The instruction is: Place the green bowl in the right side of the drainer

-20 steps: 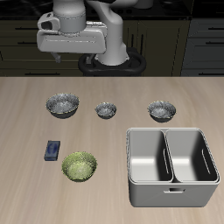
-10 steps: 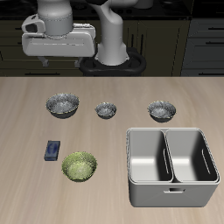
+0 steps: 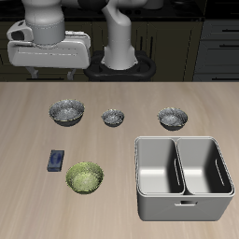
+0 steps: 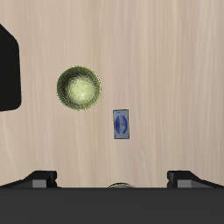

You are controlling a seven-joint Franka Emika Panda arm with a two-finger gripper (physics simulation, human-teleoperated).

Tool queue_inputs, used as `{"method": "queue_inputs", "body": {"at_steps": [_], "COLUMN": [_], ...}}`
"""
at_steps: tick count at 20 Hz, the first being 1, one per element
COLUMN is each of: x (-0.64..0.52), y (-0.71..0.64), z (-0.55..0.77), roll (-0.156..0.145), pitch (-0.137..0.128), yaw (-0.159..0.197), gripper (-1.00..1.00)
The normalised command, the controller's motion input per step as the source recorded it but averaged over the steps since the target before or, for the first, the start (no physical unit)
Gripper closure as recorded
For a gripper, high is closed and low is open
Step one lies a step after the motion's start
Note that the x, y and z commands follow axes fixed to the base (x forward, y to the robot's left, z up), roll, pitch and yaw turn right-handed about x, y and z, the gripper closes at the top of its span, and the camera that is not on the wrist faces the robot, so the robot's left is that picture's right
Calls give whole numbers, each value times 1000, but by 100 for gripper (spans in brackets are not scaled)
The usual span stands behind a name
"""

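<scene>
While the green bowl (image 3: 85, 176) sits upright, mouth up, on the bench (image 3: 119, 140), its round form shows no long axis. Spread wide, the tool (image 4: 112, 179) grips nothing, well apart from the drainer (image 3: 183, 177).

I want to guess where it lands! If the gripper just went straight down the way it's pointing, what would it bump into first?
Probably bare table. The gripper looks straight down; the green bowl and the small blue block lie off its centre line. Height is hard to judge here.
</scene>
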Motion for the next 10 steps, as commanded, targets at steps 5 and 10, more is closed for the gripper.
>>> {"method": "queue_inputs", "body": {"at_steps": [5, 10], "x": [300, 313], "y": [-83, -129], "z": [-24, 34], "roll": [30, -2], "pitch": [4, -3], "yaw": [39, -4], "gripper": [-100, -100]}}
